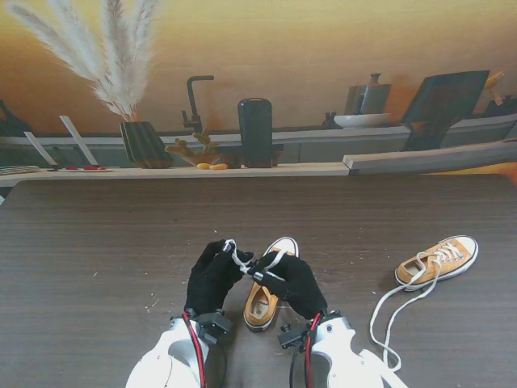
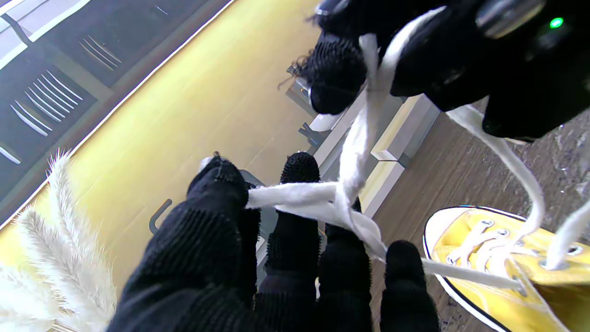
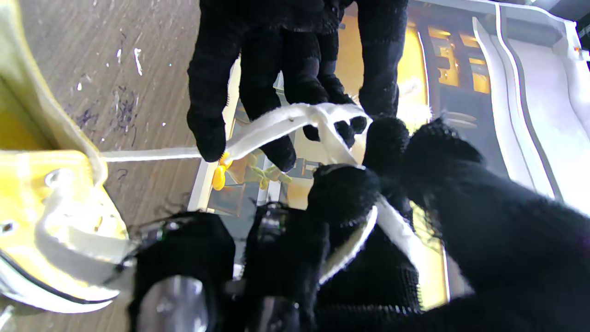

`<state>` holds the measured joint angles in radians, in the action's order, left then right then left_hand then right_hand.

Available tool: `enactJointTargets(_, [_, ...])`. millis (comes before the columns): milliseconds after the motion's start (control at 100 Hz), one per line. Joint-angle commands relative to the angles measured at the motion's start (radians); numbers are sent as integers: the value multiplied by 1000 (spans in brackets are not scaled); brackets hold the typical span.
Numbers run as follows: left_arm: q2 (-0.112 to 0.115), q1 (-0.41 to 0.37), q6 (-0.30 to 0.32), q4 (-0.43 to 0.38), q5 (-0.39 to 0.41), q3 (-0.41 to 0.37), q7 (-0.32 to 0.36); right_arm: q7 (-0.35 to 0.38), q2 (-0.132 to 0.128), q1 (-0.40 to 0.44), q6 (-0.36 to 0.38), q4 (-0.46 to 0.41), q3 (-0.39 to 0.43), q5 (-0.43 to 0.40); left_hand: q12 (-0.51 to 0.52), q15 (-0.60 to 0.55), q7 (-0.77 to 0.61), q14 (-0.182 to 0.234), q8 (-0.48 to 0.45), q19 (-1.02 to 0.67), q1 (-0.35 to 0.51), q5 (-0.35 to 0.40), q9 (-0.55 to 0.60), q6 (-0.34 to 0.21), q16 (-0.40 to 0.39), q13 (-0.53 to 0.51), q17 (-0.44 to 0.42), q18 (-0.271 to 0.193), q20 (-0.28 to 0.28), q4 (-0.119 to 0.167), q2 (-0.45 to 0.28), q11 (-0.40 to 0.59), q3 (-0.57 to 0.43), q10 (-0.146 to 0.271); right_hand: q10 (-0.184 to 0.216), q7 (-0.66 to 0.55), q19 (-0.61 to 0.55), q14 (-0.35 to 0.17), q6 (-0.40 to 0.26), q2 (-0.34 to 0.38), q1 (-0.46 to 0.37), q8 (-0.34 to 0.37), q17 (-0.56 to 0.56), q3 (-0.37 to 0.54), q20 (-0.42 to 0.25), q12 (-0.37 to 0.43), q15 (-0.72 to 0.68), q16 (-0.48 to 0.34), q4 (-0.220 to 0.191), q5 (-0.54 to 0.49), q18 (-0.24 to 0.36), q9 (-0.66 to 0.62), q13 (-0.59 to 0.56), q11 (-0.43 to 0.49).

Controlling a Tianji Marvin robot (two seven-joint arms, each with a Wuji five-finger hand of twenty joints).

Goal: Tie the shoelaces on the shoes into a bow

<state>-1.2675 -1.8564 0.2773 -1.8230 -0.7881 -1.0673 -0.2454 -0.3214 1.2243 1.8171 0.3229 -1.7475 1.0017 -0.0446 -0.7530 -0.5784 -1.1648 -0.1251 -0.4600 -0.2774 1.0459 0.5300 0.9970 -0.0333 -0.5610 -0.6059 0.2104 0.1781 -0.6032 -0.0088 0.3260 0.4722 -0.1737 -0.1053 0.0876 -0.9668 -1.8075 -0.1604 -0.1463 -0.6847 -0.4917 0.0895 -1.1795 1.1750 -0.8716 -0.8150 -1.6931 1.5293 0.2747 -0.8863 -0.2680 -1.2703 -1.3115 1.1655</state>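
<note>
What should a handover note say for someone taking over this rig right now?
Left hand: closing on the white lace.
Right hand: shut on the same lace.
Near shoe sits between the hands; its lace strands cross in mid-air above it, no bow visible yet.
Second shoe lies to the right, lace loose on the table.
Left: finish this bow, then tie the second shoe.

It looks like a staged home kitchen in a lab: a dark wood table (image 1: 97,242) fronts a printed backdrop (image 1: 323,48) across the top of the frame, showing a faucet (image 1: 194,101), a pampas-grass vase (image 1: 144,144), a black canister (image 1: 255,132) and a shelf.
</note>
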Motion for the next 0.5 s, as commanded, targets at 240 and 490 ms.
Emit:
enactJointTargets(240, [-8, -16, -1, -22, -17, -16, -15, 18, 4, 15, 3, -8, 11, 55, -79, -161, 0, 16, 13, -522, -26, 46, 101, -47, -73, -86, -82, -25, 32, -55, 124, 76, -193, 8, -173, -35, 55, 252, -54, 39, 48, 33, 115, -19, 166, 111, 382, 14, 39, -44, -226, 164, 29, -167])
enactJointTargets(490, [-10, -23, -4, -28, -7, -24, -37, 48, -3, 32, -13, -30, 24, 83, 21, -178, 45, 19, 52, -635, -95, 134, 186, -36, -50, -185, -25, -9, 102, -79, 182, 67, -303, 2, -196, -78, 562, 483, -23, 114, 13, 235, 793, -56, 155, 281, 1248, -219, 36, -60, -166, 487, 339, -338])
